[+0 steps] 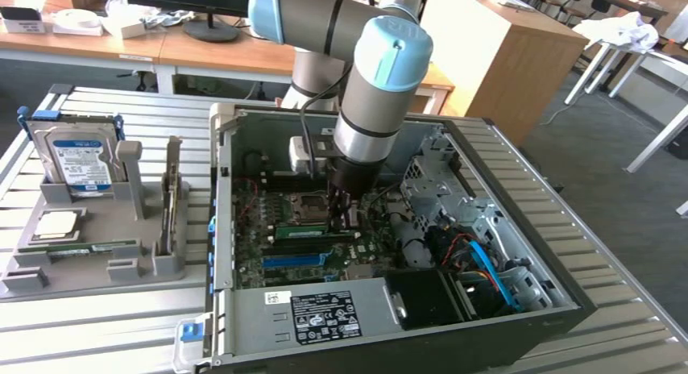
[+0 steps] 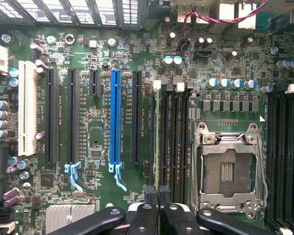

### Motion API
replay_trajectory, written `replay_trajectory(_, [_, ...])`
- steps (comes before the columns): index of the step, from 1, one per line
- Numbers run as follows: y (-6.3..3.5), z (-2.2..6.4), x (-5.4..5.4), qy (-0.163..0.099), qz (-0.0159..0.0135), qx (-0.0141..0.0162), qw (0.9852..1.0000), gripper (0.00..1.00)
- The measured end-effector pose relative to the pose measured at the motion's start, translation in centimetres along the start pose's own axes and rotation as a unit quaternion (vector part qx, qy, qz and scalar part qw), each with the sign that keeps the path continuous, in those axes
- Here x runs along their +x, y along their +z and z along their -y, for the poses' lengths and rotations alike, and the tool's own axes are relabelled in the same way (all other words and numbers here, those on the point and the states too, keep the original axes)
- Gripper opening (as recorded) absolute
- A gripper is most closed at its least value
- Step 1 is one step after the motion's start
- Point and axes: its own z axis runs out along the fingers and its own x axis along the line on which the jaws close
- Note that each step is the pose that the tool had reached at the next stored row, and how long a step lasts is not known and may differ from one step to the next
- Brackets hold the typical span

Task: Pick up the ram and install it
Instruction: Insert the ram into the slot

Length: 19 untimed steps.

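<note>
1. Looking down from the wrist view, we see the claw point(image 2: 157, 192) with its two fingers pressed together on the ram point(image 2: 157, 132), which shows as a thin pale-green edge running away from the fingertips.
2. The ram stands on its edge along the row of dark memory slots point(image 2: 179, 132), just beside the processor socket point(image 2: 228, 166). We cannot tell if it sits down in its slot or hangs a little above it.
3. We judge that the step in hand is the seating. To do it well, the stick should be upright and parallel with the slot, so that both ends go down together and not one corner first.
4. The push should be straight down and gentle. A tilted stick can bend, or miss the slot and scrape the motherboard point(image 2: 88, 68).
5. In the exterior view the arm reaches into the open computer case point(image 1: 452, 350), which holds the motherboard, cables and a power supply point(image 1: 322, 313).
6. On the exterior view's left stands a grey tray point(image 1: 97, 271). It holds a hard drive point(image 1: 70, 160) upright, a square silver chip point(image 1: 56, 222) lying flat, a card point(image 1: 170, 198) standing on edge, and another green stick point(image 1: 80, 247) lying in the front groove.
7. The processor socket has no chip in it.
</note>
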Motion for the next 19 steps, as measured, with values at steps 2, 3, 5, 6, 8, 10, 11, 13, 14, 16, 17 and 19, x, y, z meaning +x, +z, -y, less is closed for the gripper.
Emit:
replay_trajectory(2, [0.02,0.0,-0.06,0.0,0.0002,0.0001,1.0,0.12])
replay_trajectory(3, [0.02,0.0,-0.1,0.0,0.0001,0.0001,1.0,0.12])
replay_trajectory(5, [0.02,0.0,-0.11,0.0,0.0,0.0,1.0,0.12])
replay_trajectory(6, [0.02,0.0,-0.12,0.0,0.0,0.0,1.0,0.12])
replay_trajectory(8, [0.02,0.0,-0.12,0.0,0.0,0.0,1.0,0.12])
replay_trajectory(10, [0.03,0.0,-0.12,0.0,0.0,0.0,1.0,0.12])
replay_trajectory(11, [0.04,0.0,-0.12,0.0,-0.0001,0.0,1.0,0.12])
replay_trajectory(13, [0.09,0.0,-0.11,0.0,-0.0002,0.0,1.0,0.12])
replay_trajectory(14, [0.1,0.0,-0.11,0.0,-0.0002,0.0,1.0,0.12])
replay_trajectory(16, [0.11,0.0,-0.11,0.0,0.0,0.0,1.0,0.12])
replay_trajectory(17, [0.12,0.0,-0.11,0.0,0.0001,0.0,1.0,0.12])
replay_trajectory(19, [0.08,0.0,-0.13,0.0,0.0003,0.0001,1.0,0.12])
